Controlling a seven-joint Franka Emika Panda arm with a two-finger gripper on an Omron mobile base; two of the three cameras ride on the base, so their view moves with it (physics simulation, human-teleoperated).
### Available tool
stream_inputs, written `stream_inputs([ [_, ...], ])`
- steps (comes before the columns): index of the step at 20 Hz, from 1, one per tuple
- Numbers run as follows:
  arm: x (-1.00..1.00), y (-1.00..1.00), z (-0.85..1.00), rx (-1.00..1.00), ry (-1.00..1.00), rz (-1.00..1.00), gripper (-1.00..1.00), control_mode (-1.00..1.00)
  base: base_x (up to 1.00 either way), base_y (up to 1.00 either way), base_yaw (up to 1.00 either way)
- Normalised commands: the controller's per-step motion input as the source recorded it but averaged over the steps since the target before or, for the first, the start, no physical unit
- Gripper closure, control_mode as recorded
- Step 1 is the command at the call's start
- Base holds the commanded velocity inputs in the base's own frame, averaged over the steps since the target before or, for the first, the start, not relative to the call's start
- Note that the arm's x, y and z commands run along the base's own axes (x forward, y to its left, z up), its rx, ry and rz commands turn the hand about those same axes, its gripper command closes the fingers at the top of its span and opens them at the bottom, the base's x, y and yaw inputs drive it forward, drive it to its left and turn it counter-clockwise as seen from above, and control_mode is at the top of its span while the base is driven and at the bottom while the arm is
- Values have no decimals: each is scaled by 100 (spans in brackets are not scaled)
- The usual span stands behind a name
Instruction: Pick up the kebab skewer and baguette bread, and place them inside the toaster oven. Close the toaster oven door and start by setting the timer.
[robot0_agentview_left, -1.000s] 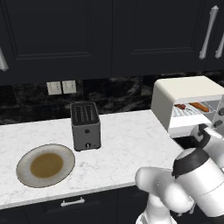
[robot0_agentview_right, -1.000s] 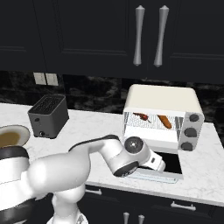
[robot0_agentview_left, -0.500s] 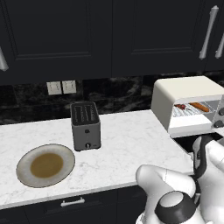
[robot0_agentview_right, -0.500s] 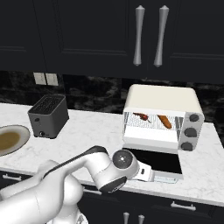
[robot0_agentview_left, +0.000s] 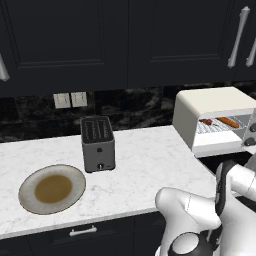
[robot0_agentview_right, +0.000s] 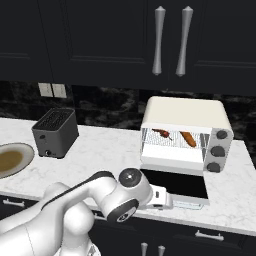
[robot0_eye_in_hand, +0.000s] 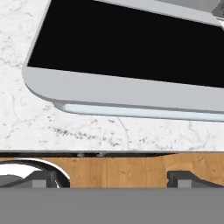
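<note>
With the dark-red kebab skewer (robot0_agentview_right: 161, 133) and orange-brown baguette bread (robot0_agentview_right: 188, 138) already on the cream-white toaster oven (robot0_agentview_right: 186, 131) rack, my wide-open gripper (robot0_eye_in_hand: 112, 178) hangs below the lowered, hinged dark glass door (robot0_eye_in_hand: 127, 41); I'd lift its rigid, likely slick silver bar handle (robot0_eye_in_hand: 140, 110)

Left base view: from behind and left, facing forward and down over the white marble counter (robot0_agentview_left: 145, 160), cream-white boxy toaster oven (robot0_agentview_left: 210, 107) at right edge of frame. Right base view: same counter from behind and right, oven right of centre; shared too, the dark-grey slot toaster (robot0_agentview_right: 55, 132). Hand view: very near, aimed down at the open dark glass oven door (robot0_eye_in_hand: 127, 48), filling upper frame.
</note>
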Motion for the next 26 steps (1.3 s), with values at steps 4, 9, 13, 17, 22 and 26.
stream_inputs([
  [4,0,0,-2,0,0,16,-100,-100,0,0,0],
  [9,0,0,-6,9,-1,3,-100,-100,0,0,0],
  [13,32,0,0,10,7,-5,-100,-100,0,0,0],
  [17,37,0,-4,11,5,-6,-100,-100,0,0,0],
  [22,11,-11,-28,6,5,-4,-100,-100,0,0,0],
  [26,6,-25,-27,5,5,-5,-100,-100,0,0,0],
])
